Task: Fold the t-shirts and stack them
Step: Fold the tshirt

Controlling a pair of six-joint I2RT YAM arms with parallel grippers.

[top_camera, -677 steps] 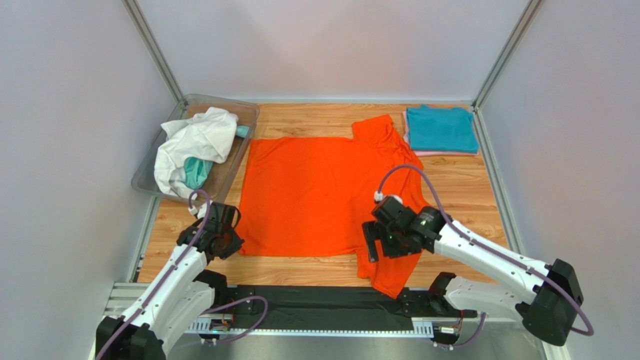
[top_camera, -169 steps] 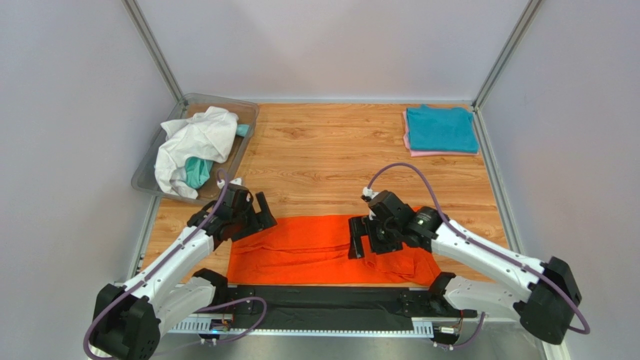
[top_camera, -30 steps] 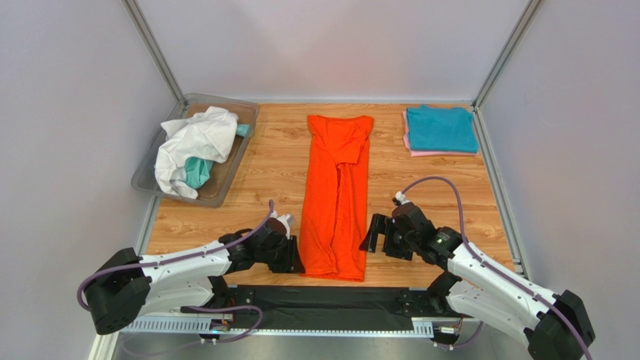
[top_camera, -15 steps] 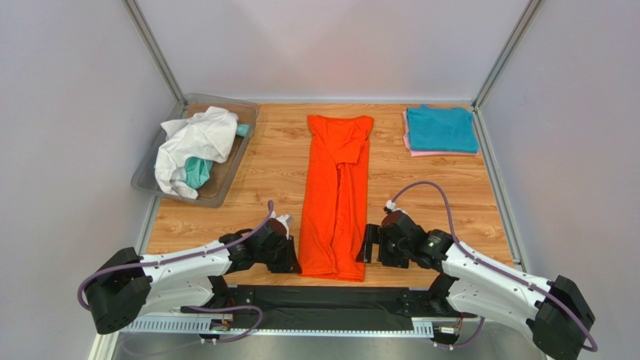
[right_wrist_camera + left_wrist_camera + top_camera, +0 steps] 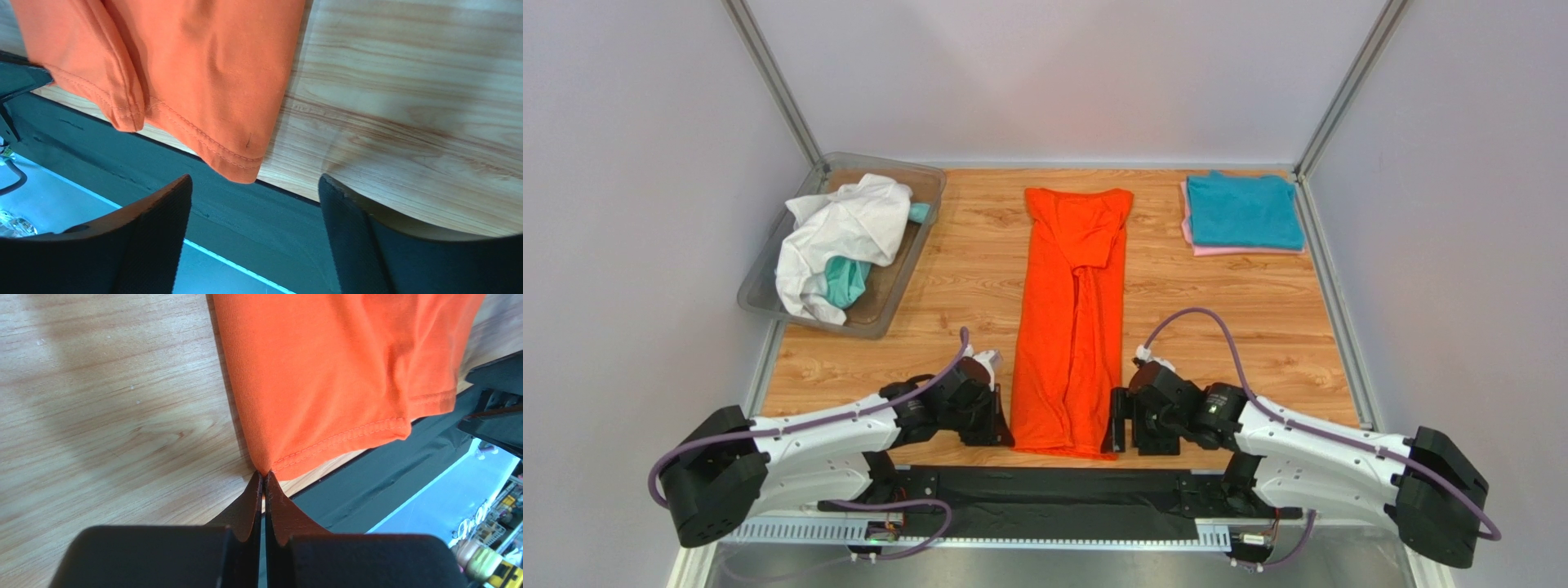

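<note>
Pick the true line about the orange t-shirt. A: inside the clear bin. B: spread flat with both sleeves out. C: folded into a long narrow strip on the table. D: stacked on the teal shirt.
C: the orange t-shirt lies as a narrow strip down the middle of the table.

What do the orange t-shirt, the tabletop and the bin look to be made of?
Orange t-shirt: soft matte knit, probably cotton jersey; a fine weave and a stitched hem show. Tabletop: wood-grain surface with a faint sheen, perhaps laminate. Bin: clear glossy plastic; the table shows through its wall.
</note>
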